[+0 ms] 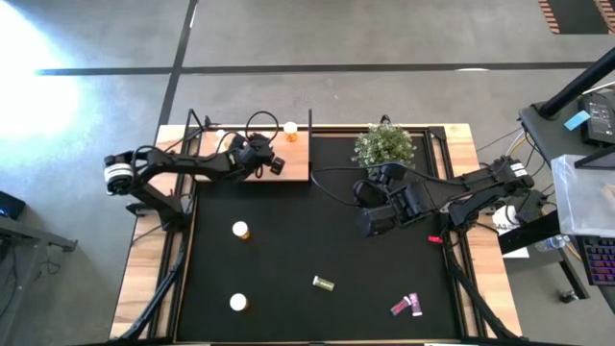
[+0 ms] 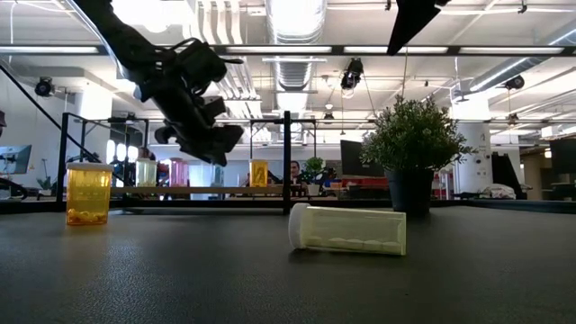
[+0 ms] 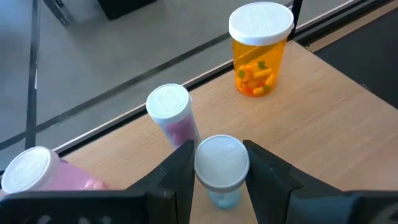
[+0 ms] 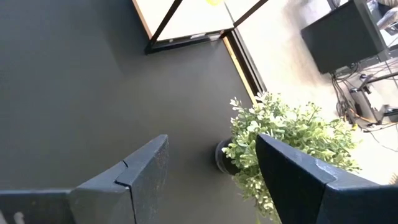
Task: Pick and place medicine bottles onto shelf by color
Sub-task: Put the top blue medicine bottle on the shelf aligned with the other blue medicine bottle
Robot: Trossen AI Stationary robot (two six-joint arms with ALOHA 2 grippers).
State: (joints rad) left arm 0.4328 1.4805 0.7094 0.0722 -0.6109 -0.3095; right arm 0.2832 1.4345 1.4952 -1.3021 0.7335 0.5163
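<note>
From the high view, we're partway through. Our left gripper (image 1: 261, 154) is over the shelf (image 1: 293, 165) at the far edge of the black mat (image 1: 317, 240), and one orange bottle (image 1: 290, 129) is already standing on the shelf near its right post. Still out on the mat: two orange white-capped bottles (image 1: 239, 230) (image 1: 237, 302), a yellowish bottle lying on its side (image 1: 323, 283), and a pink pair (image 1: 405, 306) close to the near right corner. So we judge at least five are left to move. Our right gripper (image 1: 377, 219) hovers mid-mat just in front of the small plant (image 1: 383, 144), carrying nothing.

The low view shows the yellowish bottle (image 2: 347, 229) on its side up front, an orange one (image 2: 88, 193) standing at left, and a few bottles lined up on the shelf board (image 2: 207, 190) behind. We can't count those cleanly from here.

Left wrist view is the useful one: our left fingers (image 3: 177, 171) are clamped on a blue-teal bottle with a white cap (image 3: 221, 168), right above the shelf wood. Next to it stand a pink bottle (image 3: 172, 115), another pink one (image 3: 37, 174) at the edge of the shot, and the orange one (image 3: 260, 50) farther along. It looks like we're about to set the blue one down.

Right wrist view: jaws spread wide and empty, with the mat, the plant (image 4: 283, 143) and a shelf corner (image 4: 180, 22) beyond.
</note>
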